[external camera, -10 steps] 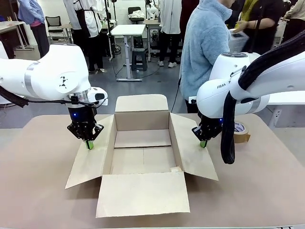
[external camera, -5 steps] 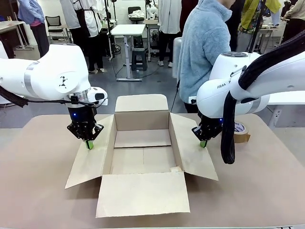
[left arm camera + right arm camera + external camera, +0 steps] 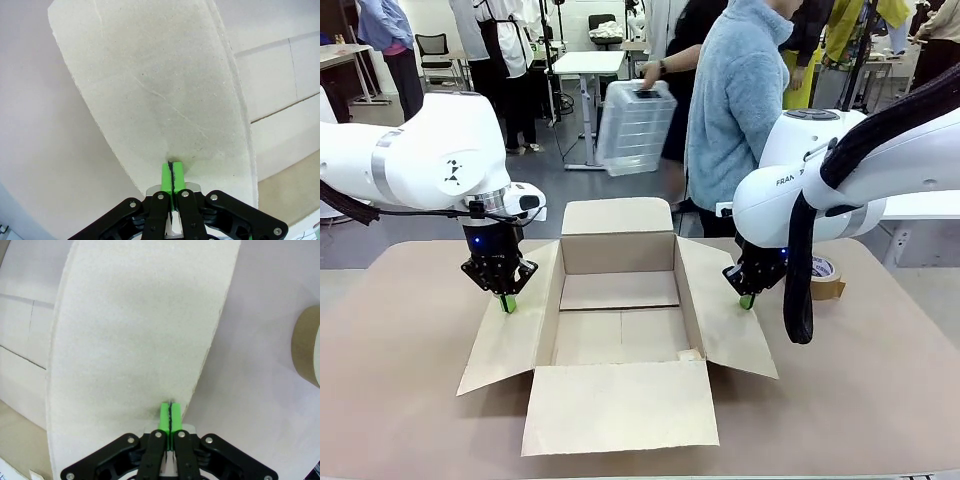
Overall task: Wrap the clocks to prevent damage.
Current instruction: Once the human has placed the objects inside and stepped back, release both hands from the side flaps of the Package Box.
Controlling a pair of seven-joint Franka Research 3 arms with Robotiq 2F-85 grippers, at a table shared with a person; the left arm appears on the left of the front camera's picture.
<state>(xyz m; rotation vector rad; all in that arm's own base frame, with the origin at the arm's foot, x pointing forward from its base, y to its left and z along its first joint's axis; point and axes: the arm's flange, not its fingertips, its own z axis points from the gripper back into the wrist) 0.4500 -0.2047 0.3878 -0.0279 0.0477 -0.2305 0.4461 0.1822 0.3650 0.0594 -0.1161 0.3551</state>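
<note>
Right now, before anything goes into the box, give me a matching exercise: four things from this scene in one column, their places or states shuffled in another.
1. cardboard box
2. clear plastic case
3. tape roll
4. left gripper

A. lying on the table, at the robot's right
B. shut, tips at a side flap
C. held up by a person's hand beyond the table
D. open and empty, mid-table

Pairs: 1-D, 2-C, 3-A, 4-B
</note>
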